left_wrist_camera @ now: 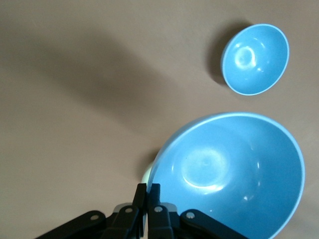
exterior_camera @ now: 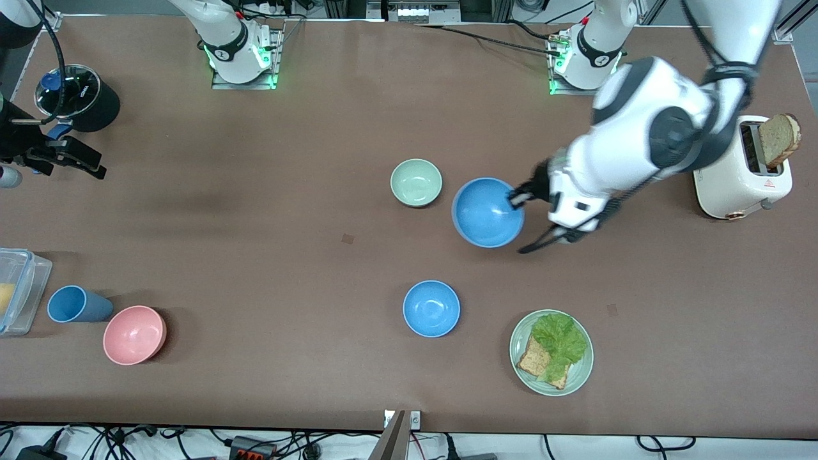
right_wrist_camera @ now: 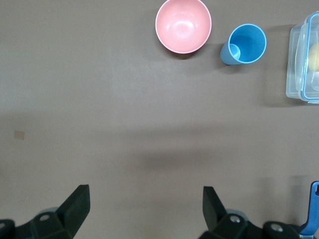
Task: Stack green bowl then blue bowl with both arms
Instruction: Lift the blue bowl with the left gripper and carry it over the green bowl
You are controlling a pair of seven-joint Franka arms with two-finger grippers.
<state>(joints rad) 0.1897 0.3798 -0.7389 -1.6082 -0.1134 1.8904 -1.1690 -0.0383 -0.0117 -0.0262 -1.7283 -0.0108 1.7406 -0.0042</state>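
Observation:
The pale green bowl (exterior_camera: 416, 182) sits upright near the table's middle. My left gripper (exterior_camera: 516, 198) is shut on the rim of a blue bowl (exterior_camera: 487, 213), held up over the table just beside the green bowl, toward the left arm's end. In the left wrist view the left gripper (left_wrist_camera: 148, 191) pinches the rim, with one finger on each side of the held bowl's (left_wrist_camera: 234, 174) wall. A second blue bowl (exterior_camera: 431, 308) rests on the table nearer the front camera. My right gripper (right_wrist_camera: 144, 191) waits open and empty at the right arm's end (exterior_camera: 89, 163).
A plate (exterior_camera: 578, 377) with lettuce and bread lies near the front edge. A toaster (exterior_camera: 741, 172) holding a bread slice stands at the left arm's end. A pink bowl (exterior_camera: 134, 334), blue cup (exterior_camera: 77, 304), clear container (exterior_camera: 19, 291) and black pot (exterior_camera: 77, 96) are at the right arm's end.

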